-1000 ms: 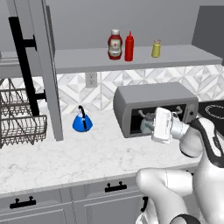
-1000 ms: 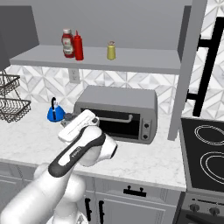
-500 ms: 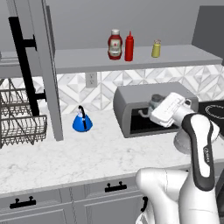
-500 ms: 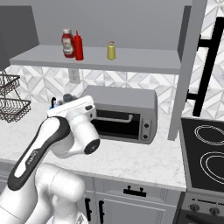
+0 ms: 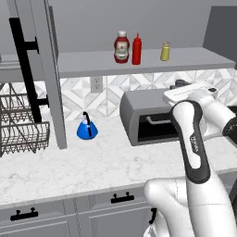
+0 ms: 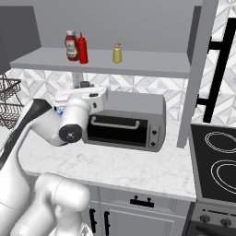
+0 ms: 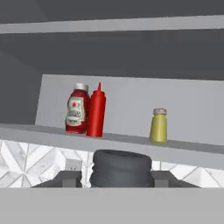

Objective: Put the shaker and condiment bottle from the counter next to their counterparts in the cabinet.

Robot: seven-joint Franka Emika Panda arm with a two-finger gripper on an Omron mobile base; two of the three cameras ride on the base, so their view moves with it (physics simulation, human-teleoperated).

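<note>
In the hand view the shaker's [image 7: 120,168] grey cap sits between my gripper's [image 7: 116,180] two fingertips, so the jaws are shut on it. My gripper [image 5: 181,87] [image 6: 84,87] hangs above the toaster oven's top, below the cabinet shelf [image 5: 88,64] [image 6: 147,63]. On that shelf the slim red condiment bottle [image 5: 136,49] [image 6: 82,48] [image 7: 96,111] stands upright against the ketchup bottle [image 5: 121,46] [image 6: 71,45] [image 7: 77,109]. The yellow shaker [image 5: 165,51] [image 6: 117,53] [image 7: 159,125] stands alone to their right.
A grey toaster oven [image 5: 146,115] [image 6: 131,120] sits on the marbled counter [image 5: 92,166] under my hand. A blue kettle [image 5: 86,129] and a wire dish rack [image 5: 21,134] stand to the left. Open cabinet doors [image 5: 46,69] [image 6: 203,69] flank the shelf. A stove [image 6: 216,161] lies on the right.
My arm has swung the hand up from in front of the toaster oven's door to above its top, closer under the shelf, with the shaker still in the jaws.
</note>
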